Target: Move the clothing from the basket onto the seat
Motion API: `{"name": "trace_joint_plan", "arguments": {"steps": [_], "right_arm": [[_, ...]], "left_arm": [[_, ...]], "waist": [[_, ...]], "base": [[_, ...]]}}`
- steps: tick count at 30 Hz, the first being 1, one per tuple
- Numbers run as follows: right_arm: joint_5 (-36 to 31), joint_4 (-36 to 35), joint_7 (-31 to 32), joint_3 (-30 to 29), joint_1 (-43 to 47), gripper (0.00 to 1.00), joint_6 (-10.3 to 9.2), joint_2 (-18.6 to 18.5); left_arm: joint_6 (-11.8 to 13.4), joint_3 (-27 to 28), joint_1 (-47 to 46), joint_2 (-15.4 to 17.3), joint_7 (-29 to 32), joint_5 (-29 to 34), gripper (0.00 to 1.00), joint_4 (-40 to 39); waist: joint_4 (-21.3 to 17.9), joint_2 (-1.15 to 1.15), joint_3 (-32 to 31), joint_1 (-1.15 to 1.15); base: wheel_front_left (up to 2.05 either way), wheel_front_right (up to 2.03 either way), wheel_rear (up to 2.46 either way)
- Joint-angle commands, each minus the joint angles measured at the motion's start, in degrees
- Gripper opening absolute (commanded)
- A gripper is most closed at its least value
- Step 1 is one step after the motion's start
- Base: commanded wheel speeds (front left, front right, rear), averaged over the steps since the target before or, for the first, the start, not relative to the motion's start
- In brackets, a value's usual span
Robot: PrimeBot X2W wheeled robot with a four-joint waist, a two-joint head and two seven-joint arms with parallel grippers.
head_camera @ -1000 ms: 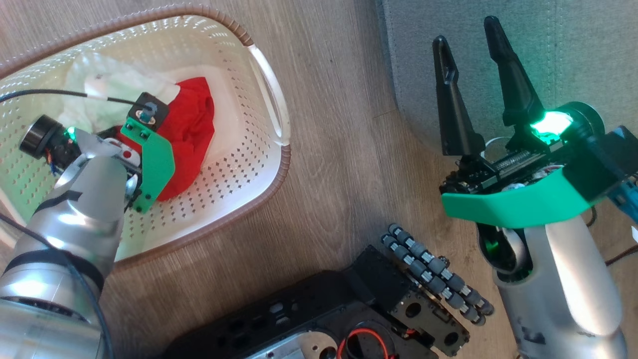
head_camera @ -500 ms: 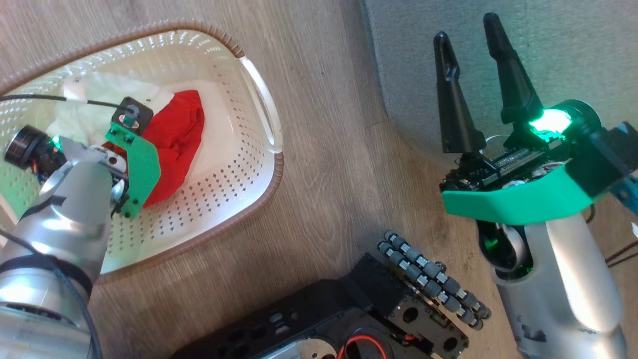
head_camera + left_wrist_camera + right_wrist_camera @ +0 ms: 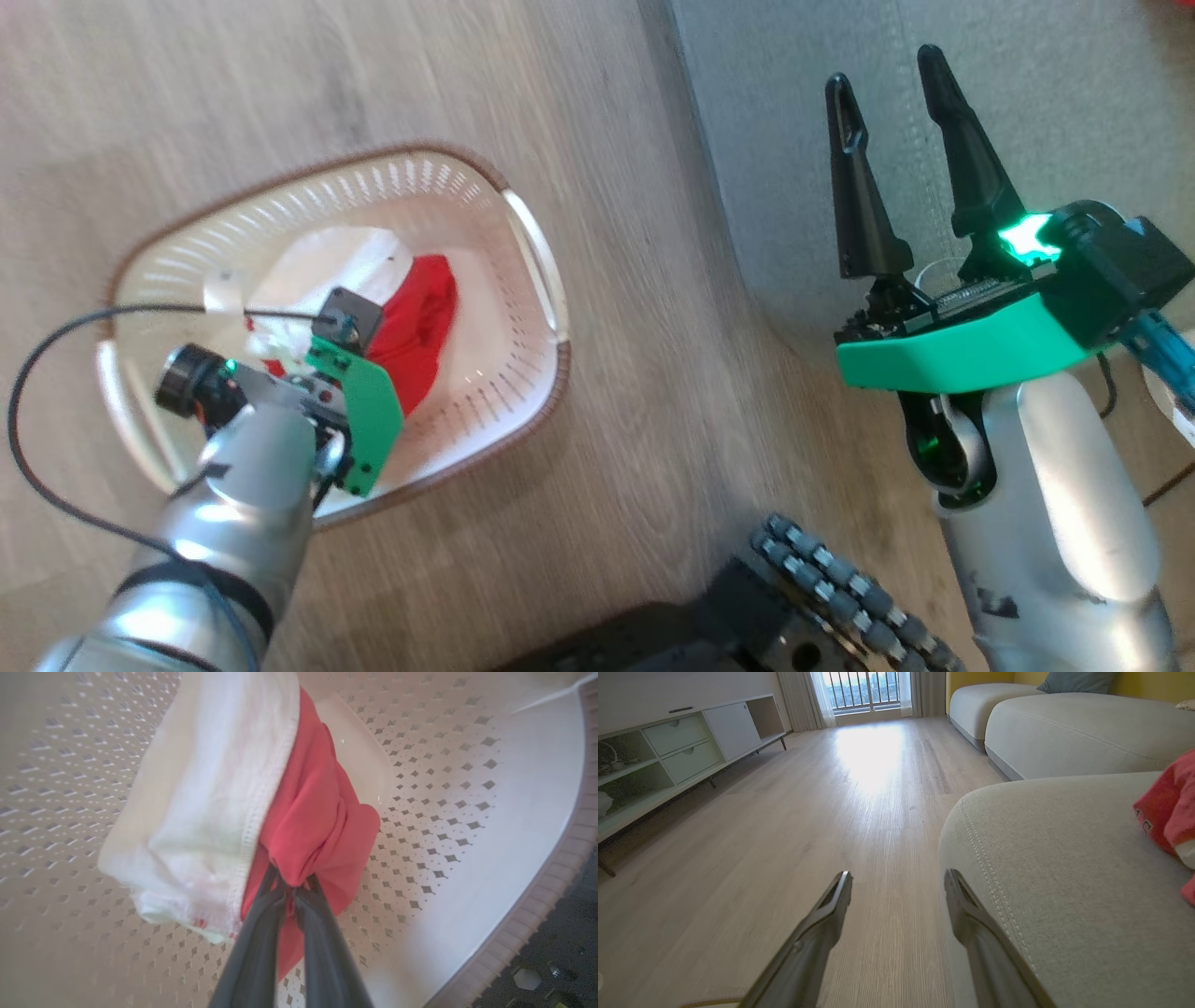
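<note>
Left end effector (image 3: 292, 882) newly clamped on the red clothing (image 3: 322, 812) in the basket (image 3: 467, 812); right end effector (image 3: 885, 71) still spread.

So my left arm (image 3: 233, 504) reaches forward and down from the lower left, silver forearm angled up the head view, with the green wrist bracket (image 3: 369, 425) sitting on top. The left claw (image 3: 294, 886) points away from the wrist cam. Both dark fingers (image 3: 254, 952) are squeezed together at the tips, with a fold of the clothing (image 3: 322, 812) pinched between them. My right arm (image 3: 1046, 485) stands up at the lower right, pale and shiny. The right claw (image 3: 885, 67) points up the head view with its jaws spread wide, and a green light (image 3: 1027, 238) glows at its base.
</note>
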Motion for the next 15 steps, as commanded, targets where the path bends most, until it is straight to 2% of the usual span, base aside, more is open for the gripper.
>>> {"name": "trace_joint_plan", "arguments": {"steps": [1, 6, 15], "right_arm": [[-0.73, -0.91, -0.53, 0.12, 2.47, 1.0, -0.01, 0.28], [-1.79, 0.66, -0.53, -1.2, 3.91, 1.0, -0.01, 0.28], [-3.35, 2.84, -0.53, -2.18, 6.14, 1.0, -0.01, 0.28]], "left_arm": [[-0.03, 1.03, 2.38, -0.23, -3.22, -0.68, 0.0, -0.75], [-0.67, 1.0, 4.46, -1.75, -8.97, -2.16, 0.0, -1.0], [-0.22, 1.64, 7.19, -2.8, -12.91, -5.04, 0.0, -4.12]], "waist": [[4.03, 0.0, -6.65, 0.0], [6.98, 0.0, -12.27, 0.0], [10.94, 0.0, -20.0, 0.0]], "base": [[0.0, 0.0, 0.0], [0.0, 0.0, 0.0], [0.0, 0.0, 0.0]]}}
